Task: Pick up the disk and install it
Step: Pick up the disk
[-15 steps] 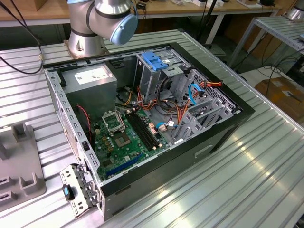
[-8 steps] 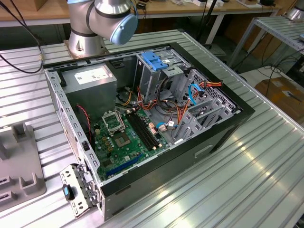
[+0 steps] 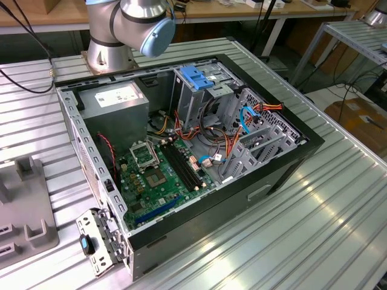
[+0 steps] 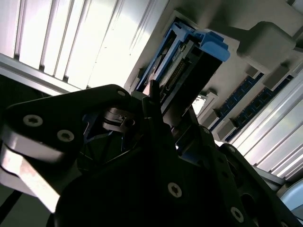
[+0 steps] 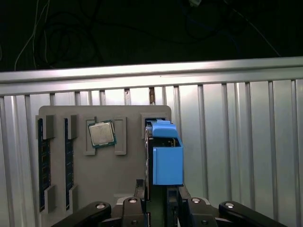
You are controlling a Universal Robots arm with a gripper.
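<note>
Because the disk [image 5: 168,158] stands on its narrow edge over a slot in the grey tray [image 5: 128,184], both of its broad faces are free to be clamped. The claw [image 5: 162,190] takes it there: in the first wrist view a finger runs down each side of the blue frame, and the jaws look closed on the disk with no gap showing. In the second wrist view a fingertip [image 4: 152,94] sits tight against the disk's side, close to the row of connector pins. Whether the lower edge rests in the slot or hangs just above it cannot be told.

Each part in the tray has its own seat. The processor chip [image 5: 102,134] lies flat in a pocket and the memory sticks [image 5: 42,165] stand in grooves, probably so that each can be reached from straight above.

In the exterior view the computer case [image 3: 284,163] lies on its side on the ribbed metal table [image 3: 338,205], open face up, which leaves the drive cage [image 3: 193,99] reachable from overhead. The tray is on the exterior view's left, beside the case. Judging by this, the work stands at the pick-up, with the disk at the tray rather than in the case.
</note>
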